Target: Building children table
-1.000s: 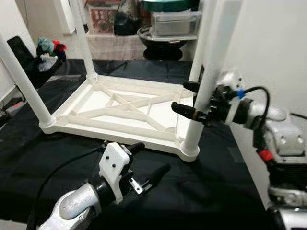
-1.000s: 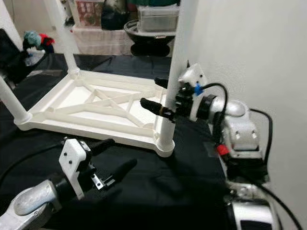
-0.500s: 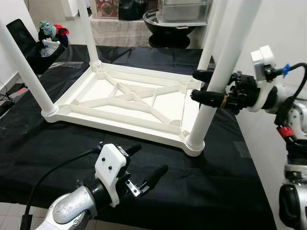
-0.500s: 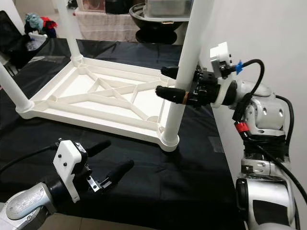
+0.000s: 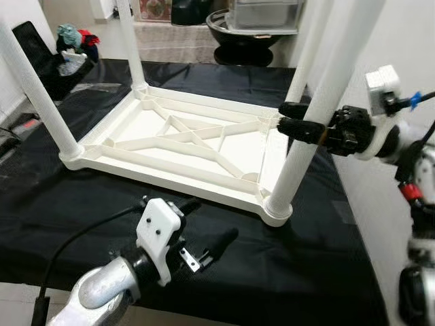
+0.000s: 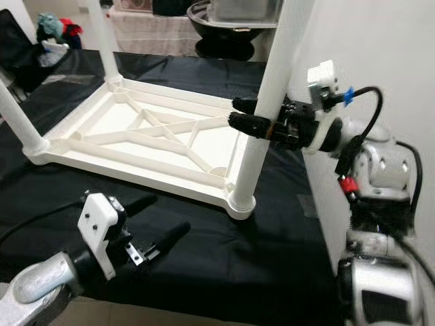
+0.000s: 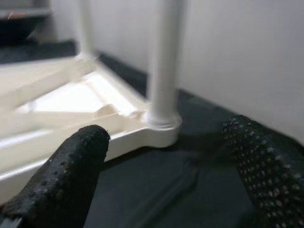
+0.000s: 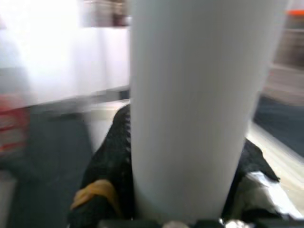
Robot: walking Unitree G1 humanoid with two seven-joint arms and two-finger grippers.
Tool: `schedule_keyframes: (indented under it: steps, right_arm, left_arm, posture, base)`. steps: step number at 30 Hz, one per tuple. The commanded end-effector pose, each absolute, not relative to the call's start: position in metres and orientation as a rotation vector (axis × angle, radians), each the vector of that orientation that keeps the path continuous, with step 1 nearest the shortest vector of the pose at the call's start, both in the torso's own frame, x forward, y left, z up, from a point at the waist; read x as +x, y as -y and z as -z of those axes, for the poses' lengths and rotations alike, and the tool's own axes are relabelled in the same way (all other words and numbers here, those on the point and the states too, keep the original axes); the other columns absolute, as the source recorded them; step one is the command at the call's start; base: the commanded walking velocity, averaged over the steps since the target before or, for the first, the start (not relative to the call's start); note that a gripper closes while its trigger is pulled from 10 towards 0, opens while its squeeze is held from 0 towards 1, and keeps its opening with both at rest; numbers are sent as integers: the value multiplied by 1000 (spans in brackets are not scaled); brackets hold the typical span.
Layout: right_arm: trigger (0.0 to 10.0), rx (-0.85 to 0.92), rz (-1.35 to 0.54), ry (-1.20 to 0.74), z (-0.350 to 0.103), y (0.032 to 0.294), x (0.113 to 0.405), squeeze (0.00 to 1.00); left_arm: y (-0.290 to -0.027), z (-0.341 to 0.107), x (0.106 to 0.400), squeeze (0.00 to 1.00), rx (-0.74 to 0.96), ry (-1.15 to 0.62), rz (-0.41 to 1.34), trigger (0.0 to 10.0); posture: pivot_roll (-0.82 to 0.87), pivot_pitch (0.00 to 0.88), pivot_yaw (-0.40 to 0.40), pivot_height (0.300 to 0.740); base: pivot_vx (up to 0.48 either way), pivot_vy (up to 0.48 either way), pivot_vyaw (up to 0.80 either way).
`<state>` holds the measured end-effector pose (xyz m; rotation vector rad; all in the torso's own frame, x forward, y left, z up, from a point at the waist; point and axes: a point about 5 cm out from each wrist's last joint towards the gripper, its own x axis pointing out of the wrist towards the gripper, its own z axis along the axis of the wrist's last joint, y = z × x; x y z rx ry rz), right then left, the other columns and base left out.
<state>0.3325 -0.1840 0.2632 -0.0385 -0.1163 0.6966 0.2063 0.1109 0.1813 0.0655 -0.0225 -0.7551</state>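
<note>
**Right gripper clamped on near-right table leg, left gripper idle and open**

White children's table (image 5: 183, 146) lies upside down on the bench (image 5: 81, 224), which is covered in black cloth. Underside ribs face up, legs stand upright from the corners.

Right gripper (image 5: 307, 124) comes in from the robot's right, about mid-height on the near-right leg (image 5: 309, 122). Its two black fingers (image 5: 299, 129) sit one on each side of the leg, closed against it. In the right wrist view the white leg (image 8: 194, 104) runs straight between the black pads, touching both. The leg's top end sits in the corner socket (image 5: 277, 207) of the tabletop frame.

Left gripper (image 5: 204, 227) hovers low over the black cloth, near the bench's front edge, just in front of the tabletop's near long side and apart from it. Fingers spread, holding nothing. In the left wrist view both dotted fingertips (image 7: 71, 166) frame the same corner socket and leg (image 7: 164, 71).

Near-left leg (image 5: 37, 92) and far-left leg (image 5: 132, 47) are upright too. Boxes and a dark bowl (image 5: 234, 27) sit behind the bench.
</note>
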Motion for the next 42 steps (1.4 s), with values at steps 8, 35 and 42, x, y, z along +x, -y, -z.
schedule_keyframes:
  steps: [8,35,42]
  right_arm:
    - [0,-154,-329,-321,-161,130,294,0]
    - [10000,-231,-1041,91,-274,177,310,1000]
    - [10000,-278,-1083,48,-282,220,325,0]
  left_arm:
    - [-95,-184,221,0,45,91,776,10000]
    - [-98,-181,221,0,61,95,773,10000]
    - [-104,-179,212,0,71,65,770,10000]
  posture:
    - [-33,0,-144,740]
    - [-11,18,-116,740]
    - [20,44,-94,740]
  base:
    - [0,0,0]
    - [0,0,0]
    - [0,0,0]
